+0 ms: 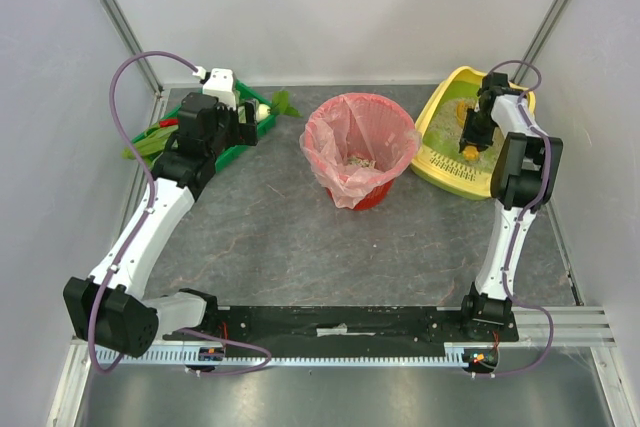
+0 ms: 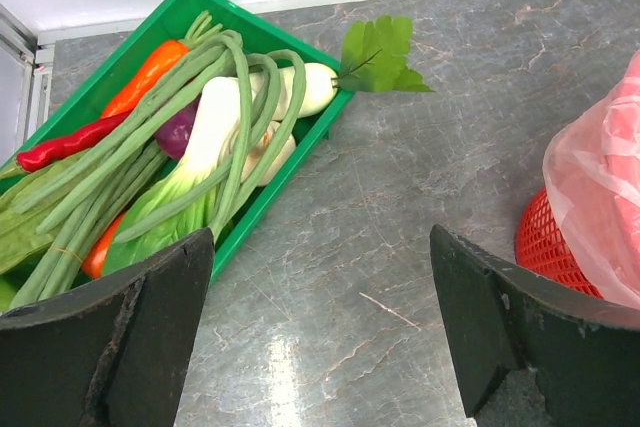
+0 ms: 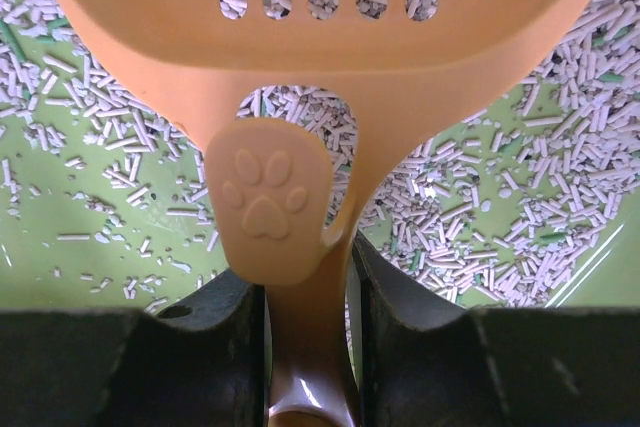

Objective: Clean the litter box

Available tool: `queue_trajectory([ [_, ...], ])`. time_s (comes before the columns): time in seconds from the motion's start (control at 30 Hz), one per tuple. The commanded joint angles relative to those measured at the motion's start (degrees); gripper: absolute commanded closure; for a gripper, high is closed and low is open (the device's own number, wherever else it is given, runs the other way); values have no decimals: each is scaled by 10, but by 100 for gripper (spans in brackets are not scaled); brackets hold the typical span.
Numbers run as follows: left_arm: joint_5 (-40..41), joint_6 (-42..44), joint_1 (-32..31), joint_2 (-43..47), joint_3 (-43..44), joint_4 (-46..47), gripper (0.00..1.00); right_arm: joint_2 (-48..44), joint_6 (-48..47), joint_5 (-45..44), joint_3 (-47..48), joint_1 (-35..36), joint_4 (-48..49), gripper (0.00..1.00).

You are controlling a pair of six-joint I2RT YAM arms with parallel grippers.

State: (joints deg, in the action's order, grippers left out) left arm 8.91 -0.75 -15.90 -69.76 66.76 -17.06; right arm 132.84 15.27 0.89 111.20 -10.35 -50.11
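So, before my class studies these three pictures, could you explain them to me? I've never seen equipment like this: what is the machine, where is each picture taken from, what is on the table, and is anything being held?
The machine is two white robot arms bolted at the table's near edge. The wide picture comes from a fixed camera above and behind them; the other two come from cameras on each wrist.

On the grey table sit a green tray of vegetables, a red basket lined with a pink bag, and the yellow litter box, with pale litter inside.

The left gripper is open and holds nothing, near the vegetables. The right gripper is shut on the handle of an orange slotted scoop, over the litter.
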Motion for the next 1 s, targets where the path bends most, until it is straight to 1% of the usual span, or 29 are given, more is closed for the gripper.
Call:
queue_trajectory([
  [0.0, 12, 4, 3, 21, 10, 19, 5, -7, -4, -19, -13, -1, 41, 100],
  [0.1, 14, 3, 3, 25, 6, 19, 5, -49, -19, -25, -76, 0, 99, 100],
  [0.13, 14, 3, 3, 24, 6, 19, 5, -70, -23, -27, -109, 1, 132, 100],
  [0.27, 10, 2, 4, 22, 8, 22, 5, -104, -40, -30, -157, 2, 169, 100],
  [0.37, 12, 2, 4, 23, 7, 25, 5, -125, -52, -34, -177, 3, 171, 100],
  [0.5, 11, 2, 3, 24, -1, 27, 5, -179, -59, -38, -204, 4, 171, 100],
  [0.8, -12, -12, 3, 15, -1, 31, 5, -304, -69, -36, -291, 5, 151, 100],
  [0.97, -29, -31, 4, 11, -2, 33, 5, -347, -67, -28, -333, 5, 143, 100],
])
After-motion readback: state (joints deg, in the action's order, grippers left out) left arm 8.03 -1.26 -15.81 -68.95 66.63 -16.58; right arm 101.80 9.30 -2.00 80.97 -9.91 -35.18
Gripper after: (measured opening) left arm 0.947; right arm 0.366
